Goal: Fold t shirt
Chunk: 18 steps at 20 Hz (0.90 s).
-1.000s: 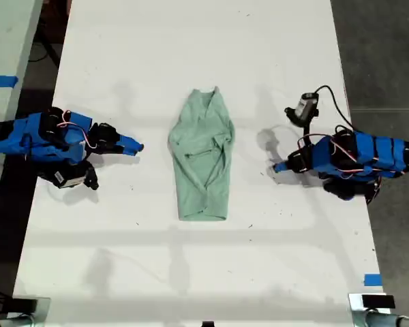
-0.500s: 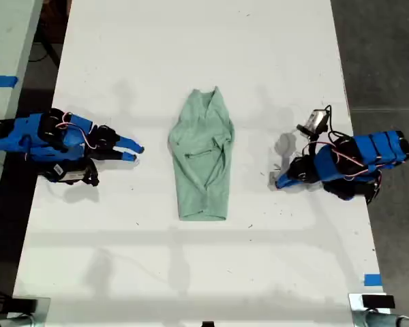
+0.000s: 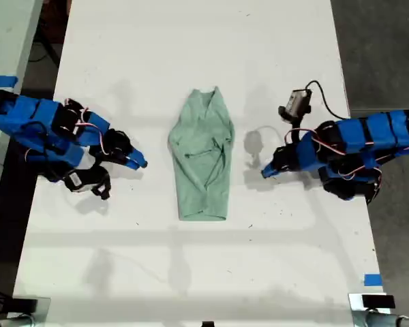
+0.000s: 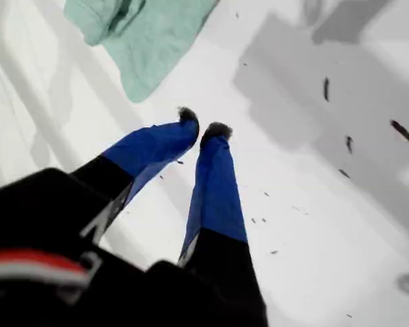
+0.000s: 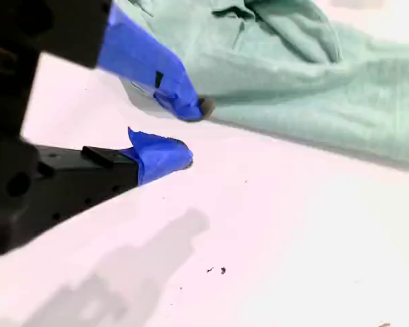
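Observation:
The t shirt [image 3: 203,157] lies lengthwise in the middle of the white table [image 3: 191,41], pale mint green, its sides folded inward and wrinkled. My first gripper [image 3: 142,163] is on the exterior view's left, a short gap from the cloth's edge. In its wrist view the first gripper [image 4: 203,124] is slightly open and empty, with a corner of the t shirt [image 4: 150,34] beyond it. My second gripper [image 3: 266,172] is on the exterior view's right, also just clear of the cloth. Seen close, the second gripper [image 5: 191,133] is slightly open and empty, one fingertip [image 5: 203,107] almost at the t shirt [image 5: 313,75].
A small camera on a cable [image 3: 296,102] sticks out beside the second arm. Blue tape [image 3: 371,279] marks the table near the exterior view's lower right corner. Dark floor borders the table's right edge, and another pale surface [image 3: 7,41] stands at the left.
The second gripper has moved toward the t shirt and slightly toward the exterior view's top. The first arm has swung so its tip now points more toward the lower right. The t shirt has not moved.

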### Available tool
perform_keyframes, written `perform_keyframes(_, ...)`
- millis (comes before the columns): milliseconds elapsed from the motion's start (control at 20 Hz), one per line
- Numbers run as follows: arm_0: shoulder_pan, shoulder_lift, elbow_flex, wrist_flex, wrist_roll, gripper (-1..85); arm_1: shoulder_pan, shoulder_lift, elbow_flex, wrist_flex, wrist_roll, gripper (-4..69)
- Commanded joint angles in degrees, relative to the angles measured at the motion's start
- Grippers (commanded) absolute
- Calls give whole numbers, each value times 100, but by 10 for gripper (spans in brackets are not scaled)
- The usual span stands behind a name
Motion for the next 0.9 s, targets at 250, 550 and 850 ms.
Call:
perform_keyframes(250,281,-6504,-6319,791,1503,203,-343,-4983,-4667,422,-264,244)
perform_keyframes(550,765,-6671,-6961,1380,1046,203,-378,-5186,-4649,422,-290,356)
perform_keyframes(850,809,-7585,-7233,1397,905,85,-483,-5933,-4711,-62,-229,340)
